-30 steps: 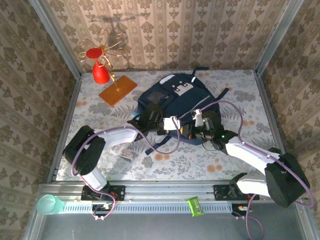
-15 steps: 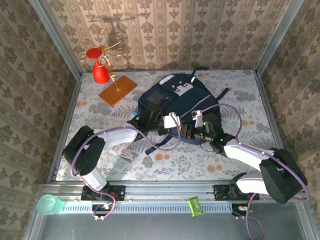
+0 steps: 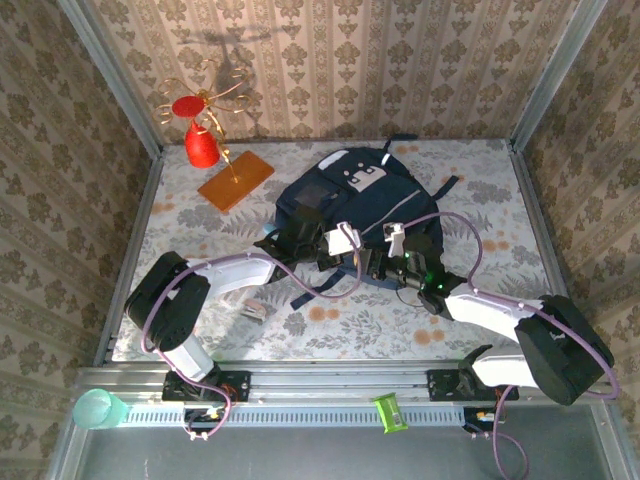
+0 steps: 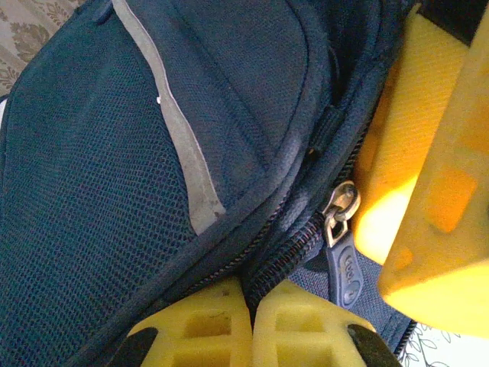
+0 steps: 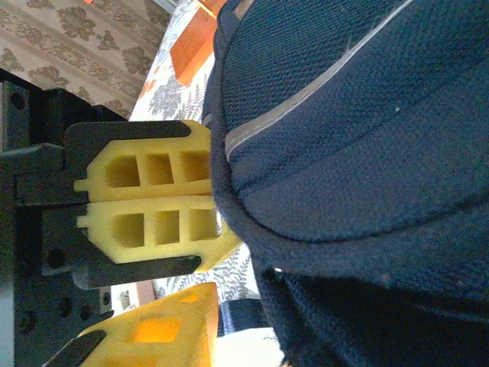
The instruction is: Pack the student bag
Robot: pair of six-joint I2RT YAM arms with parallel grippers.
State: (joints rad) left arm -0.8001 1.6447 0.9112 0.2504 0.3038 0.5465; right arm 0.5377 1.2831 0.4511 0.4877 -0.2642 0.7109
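The right pincer [image 3: 384,263] has hardly moved since a second ago and still sits at the near edge of the student bag [image 3: 345,195]. I cannot tell if it is open or closed. Just left, the left pincer [image 4: 248,298] still squeezes the bag's zip edge. The bag has stayed in the middle of the table [image 3: 480,320].
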